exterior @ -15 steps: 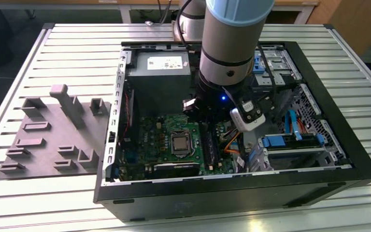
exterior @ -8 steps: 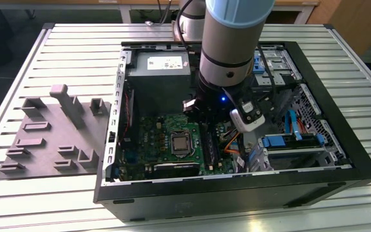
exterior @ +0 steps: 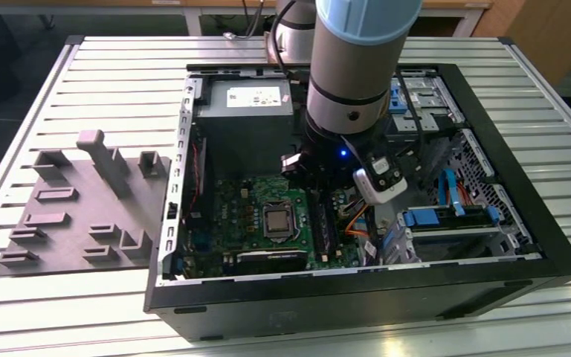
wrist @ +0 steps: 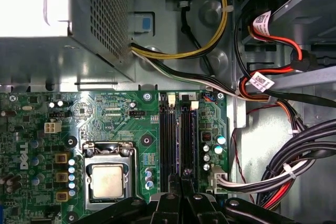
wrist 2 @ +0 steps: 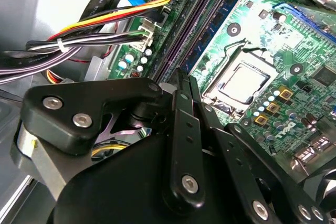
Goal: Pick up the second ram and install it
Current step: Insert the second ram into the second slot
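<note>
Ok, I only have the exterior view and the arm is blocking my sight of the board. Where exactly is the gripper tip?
Observer: In the first wrist view, the gripper is right over the long black memory slots, beside the processor socket.
Operator: Can you see the second ram?
Observer: I can't tell a stick apart from the slots. The second wrist view shows the gripper lined up along their length.
Operator: Any cables close by?
Observer: Yes, a white connector with pale wires is plugged into the board just beside the slots, on the side away from the socket.
</note>
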You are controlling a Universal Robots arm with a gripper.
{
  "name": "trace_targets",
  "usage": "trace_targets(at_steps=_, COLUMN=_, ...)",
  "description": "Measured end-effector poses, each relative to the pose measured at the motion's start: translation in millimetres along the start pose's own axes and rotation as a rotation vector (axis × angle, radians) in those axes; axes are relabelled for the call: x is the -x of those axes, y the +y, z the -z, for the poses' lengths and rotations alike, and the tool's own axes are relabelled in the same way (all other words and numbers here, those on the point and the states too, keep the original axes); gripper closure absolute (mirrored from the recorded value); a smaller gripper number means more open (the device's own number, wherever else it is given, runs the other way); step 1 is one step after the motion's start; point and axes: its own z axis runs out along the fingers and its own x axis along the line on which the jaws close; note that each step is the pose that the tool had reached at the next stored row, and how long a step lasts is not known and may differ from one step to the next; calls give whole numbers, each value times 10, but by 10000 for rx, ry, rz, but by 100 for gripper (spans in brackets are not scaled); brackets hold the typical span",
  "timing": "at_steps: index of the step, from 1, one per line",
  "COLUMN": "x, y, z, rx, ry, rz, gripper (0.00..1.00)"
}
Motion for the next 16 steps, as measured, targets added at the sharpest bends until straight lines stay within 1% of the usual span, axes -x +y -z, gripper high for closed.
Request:
trace_targets(at_steps=3, x=0, y=0, z=-2, rx=1, ry=0, rz=0, gripper=88)
trace_targets(at_steps=13, x=-1, y=-1, z=-41, rx=0, ry=0, rz=0, gripper=88)
trace_targets(at_steps=16, x=-1, y=-1, z=-42, rx=-1, ry=0, rz=0, gripper=88)
